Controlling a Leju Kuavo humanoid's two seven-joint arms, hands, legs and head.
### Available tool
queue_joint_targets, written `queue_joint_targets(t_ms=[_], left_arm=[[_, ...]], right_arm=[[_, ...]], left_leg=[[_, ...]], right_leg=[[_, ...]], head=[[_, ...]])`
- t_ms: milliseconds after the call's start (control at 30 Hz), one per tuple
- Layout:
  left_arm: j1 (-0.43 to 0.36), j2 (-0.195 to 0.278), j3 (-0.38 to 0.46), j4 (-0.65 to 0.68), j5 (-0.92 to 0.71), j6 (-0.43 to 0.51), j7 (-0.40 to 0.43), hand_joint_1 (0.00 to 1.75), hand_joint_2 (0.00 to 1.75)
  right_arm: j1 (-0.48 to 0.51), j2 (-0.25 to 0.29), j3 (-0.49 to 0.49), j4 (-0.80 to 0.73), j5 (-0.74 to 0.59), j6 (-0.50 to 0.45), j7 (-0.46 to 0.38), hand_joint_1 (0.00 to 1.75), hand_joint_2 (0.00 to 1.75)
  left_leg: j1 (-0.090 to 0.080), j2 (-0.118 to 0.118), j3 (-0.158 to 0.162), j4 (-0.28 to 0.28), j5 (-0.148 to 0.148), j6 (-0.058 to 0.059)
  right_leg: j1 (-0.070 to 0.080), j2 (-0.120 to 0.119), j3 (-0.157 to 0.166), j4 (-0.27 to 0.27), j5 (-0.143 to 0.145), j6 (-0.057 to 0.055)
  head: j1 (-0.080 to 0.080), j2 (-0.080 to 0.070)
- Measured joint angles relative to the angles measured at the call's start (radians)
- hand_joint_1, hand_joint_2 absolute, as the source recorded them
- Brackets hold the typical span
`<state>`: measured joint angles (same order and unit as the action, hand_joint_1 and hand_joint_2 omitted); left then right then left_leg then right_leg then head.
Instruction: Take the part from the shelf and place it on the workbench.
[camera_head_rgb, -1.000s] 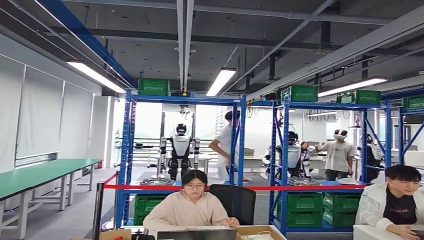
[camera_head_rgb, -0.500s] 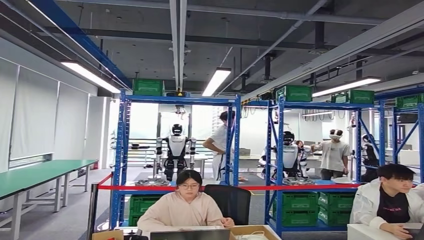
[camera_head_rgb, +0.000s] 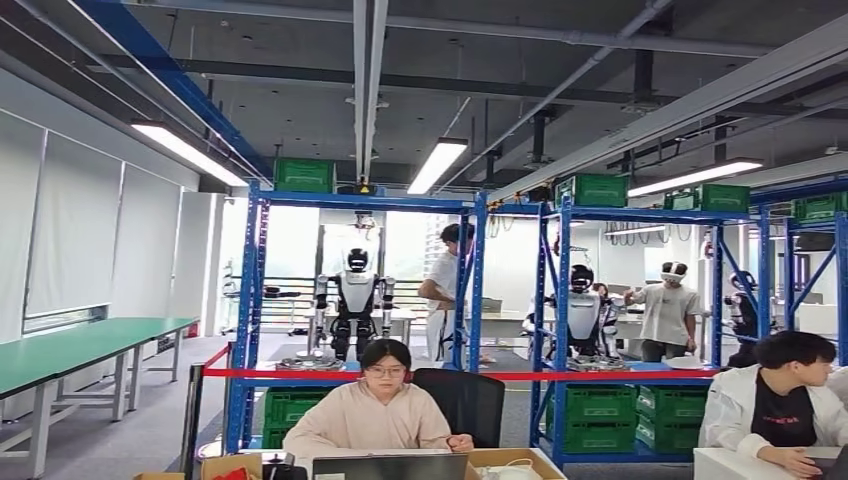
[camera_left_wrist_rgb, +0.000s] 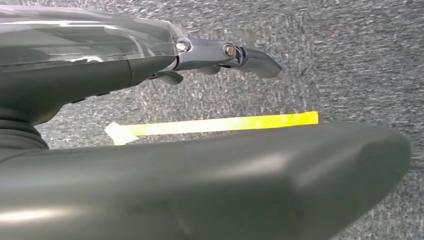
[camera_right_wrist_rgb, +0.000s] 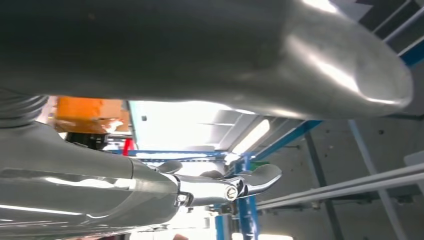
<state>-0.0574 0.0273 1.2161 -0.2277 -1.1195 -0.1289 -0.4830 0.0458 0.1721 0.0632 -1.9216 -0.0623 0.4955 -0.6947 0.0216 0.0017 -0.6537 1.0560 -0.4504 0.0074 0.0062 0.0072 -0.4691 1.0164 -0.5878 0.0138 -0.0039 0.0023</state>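
Across the room stand two blue shelf racks (camera_head_rgb: 368, 200). Round metal parts (camera_head_rgb: 310, 362) lie on the left rack's middle board, and more metal parts (camera_head_rgb: 597, 363) lie on the right rack. A green-topped workbench (camera_head_rgb: 80, 345) runs along the left wall. My left hand (camera_left_wrist_rgb: 190, 180) hangs over grey floor, fingers (camera_left_wrist_rgb: 225, 52) stretched out, holding nothing. My right hand (camera_right_wrist_rgb: 150, 60) is raised toward the ceiling lights, its fingers (camera_right_wrist_rgb: 235, 187) also straight and empty.
A seated person (camera_head_rgb: 380, 415) works at a laptop (camera_head_rgb: 390, 467) straight ahead, another person (camera_head_rgb: 775, 410) sits at the right. A red tape barrier (camera_head_rgb: 300, 373) crosses in front of the racks. Green crates (camera_head_rgb: 600, 415) fill the lower shelves. A yellow floor line (camera_left_wrist_rgb: 225, 123) lies under my left hand.
The whole head picture swayed a little left and then back right, so the camera moved. The people and shelves stay where they were.
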Motion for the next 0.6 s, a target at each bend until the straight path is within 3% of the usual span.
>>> queue_joint_targets(t_ms=[33,133,200,267,300,333,367,433,500,533,600], left_arm=[[0.001,-0.001,0.001,0.000,0.000,0.000,0.000,0.00,0.00],[0.003,-0.006,0.007,0.000,0.001,-0.003,-0.001,0.00,0.00],[0.005,-0.011,0.012,0.000,0.002,-0.004,-0.002,0.00,0.00],[0.007,-0.015,0.016,0.000,0.004,-0.004,-0.002,0.00,0.00],[0.007,-0.016,0.019,0.000,0.005,-0.003,-0.002,0.00,0.00],[0.008,-0.016,0.021,0.000,0.007,-0.001,-0.001,0.00,0.00],[0.009,-0.017,0.024,0.000,0.010,0.000,-0.001,0.00,0.00],[0.009,-0.017,0.030,0.000,0.013,0.002,-0.001,0.00,0.00],[0.008,-0.018,0.035,0.000,0.017,0.002,-0.001,0.00,0.00],[0.008,-0.018,0.038,0.000,0.018,0.002,-0.001,0.00,0.00],[0.009,-0.021,0.044,0.000,0.018,0.003,-0.001,0.00,0.00]], right_arm=[[0.005,0.000,0.000,0.000,0.006,0.001,0.001,0.00,0.00],[0.020,-0.003,-0.001,0.013,0.025,-0.002,0.009,0.00,0.00],[0.032,-0.006,0.000,0.037,0.032,-0.007,0.015,0.00,0.00],[0.052,-0.012,0.000,0.069,0.035,-0.012,0.020,0.00,0.00],[0.063,-0.016,0.000,0.087,0.034,-0.015,0.027,0.00,0.00],[0.073,-0.020,-0.001,0.106,0.032,-0.018,0.035,0.00,0.00],[0.082,-0.024,-0.001,0.125,0.028,-0.021,0.043,0.00,0.00],[0.100,-0.033,-0.003,0.165,0.020,-0.025,0.052,0.00,0.00],[0.116,-0.040,-0.006,0.199,0.013,-0.025,0.055,0.00,0.00],[0.122,-0.044,-0.007,0.214,0.010,-0.025,0.056,0.00,0.00],[0.131,-0.050,-0.011,0.239,0.004,-0.027,0.061,0.00,0.00]], left_leg=[[0.002,0.000,-0.001,-0.003,0.007,-0.006],[0.010,-0.001,-0.004,-0.010,0.016,-0.025],[0.009,-0.001,-0.017,0.034,-0.048,-0.027],[0.007,-0.001,-0.037,0.144,-0.145,-0.026],[0.006,-0.001,-0.042,0.200,-0.172,-0.027],[0.005,-0.001,-0.038,0.235,-0.175,-0.029],[0.005,-0.001,-0.021,0.240,-0.158,-0.029],[0.006,-0.001,0.058,0.154,-0.109,-0.029],[0.004,-0.002,0.148,0.022,-0.103,-0.026],[0.002,-0.003,0.174,-0.020,-0.112,-0.023],[-0.001,-0.002,0.179,-0.044,-0.119,-0.013]], right_leg=[[0.005,0.000,0.012,-0.024,0.004,-0.004],[0.011,-0.003,0.003,-0.040,0.033,-0.022],[0.008,-0.008,-0.012,-0.052,0.059,-0.037],[0.010,-0.012,-0.034,-0.053,0.077,-0.046],[0.012,-0.013,-0.046,-0.051,0.086,-0.047],[0.012,-0.014,-0.060,-0.048,0.094,-0.047],[0.012,-0.015,-0.076,-0.044,0.102,-0.045],[0.011,-0.014,-0.106,-0.029,0.114,-0.039],[0.012,-0.014,-0.133,-0.005,0.121,-0.030],[0.013,-0.014,-0.143,0.004,0.126,-0.024],[0.013,-0.013,-0.157,0.011,0.137,-0.012]], head=[[0.000,0.000],[0.000,0.000],[0.000,0.000],[0.000,0.000],[0.000,0.000],[0.000,0.000],[0.000,0.000],[0.000,0.000],[0.000,0.000],[0.000,0.000],[0.000,0.000]])
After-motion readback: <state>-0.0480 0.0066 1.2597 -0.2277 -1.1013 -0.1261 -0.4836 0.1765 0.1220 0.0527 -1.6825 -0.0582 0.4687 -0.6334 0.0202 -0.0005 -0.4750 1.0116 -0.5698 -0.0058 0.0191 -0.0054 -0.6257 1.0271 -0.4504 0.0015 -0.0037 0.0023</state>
